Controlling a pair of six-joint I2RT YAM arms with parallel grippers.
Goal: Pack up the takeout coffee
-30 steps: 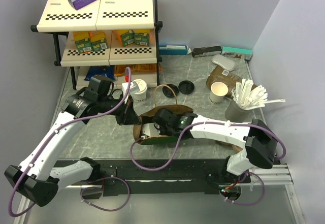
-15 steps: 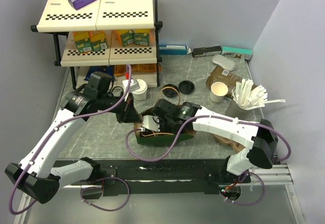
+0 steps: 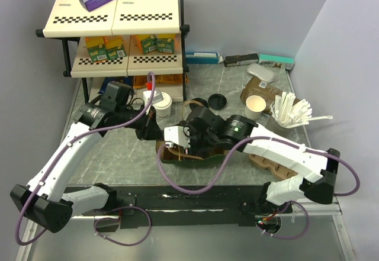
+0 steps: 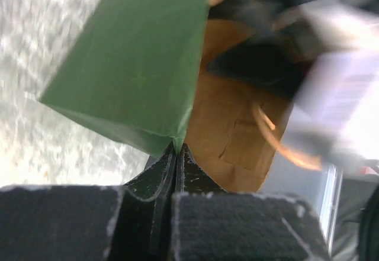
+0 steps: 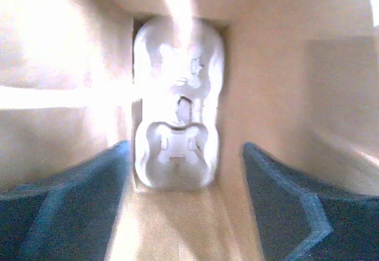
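A green paper bag with a brown inside stands upright mid-table, mouth upwards. My left gripper is shut on the bag's rim; the left wrist view shows the green edge pinched between the closed fingers. My right gripper is at the bag's mouth, open and holding nothing. In the right wrist view its fingers flank a pale moulded two-cup tray lying deep in the bag. One white coffee cup stands behind the bag. Another, open-topped, stands at the right.
Two black lids lie behind the bag. A grey tumbler of white sticks stands at the right, with a brown pulp tray under my right arm. A three-tier shelf fills the back left. Boxes line the back wall.
My right gripper has opened, let go of the pale tray inside the bag, and drawn back towards the bag's mouth. The left gripper keeps its hold on the rim, shifted slightly back.
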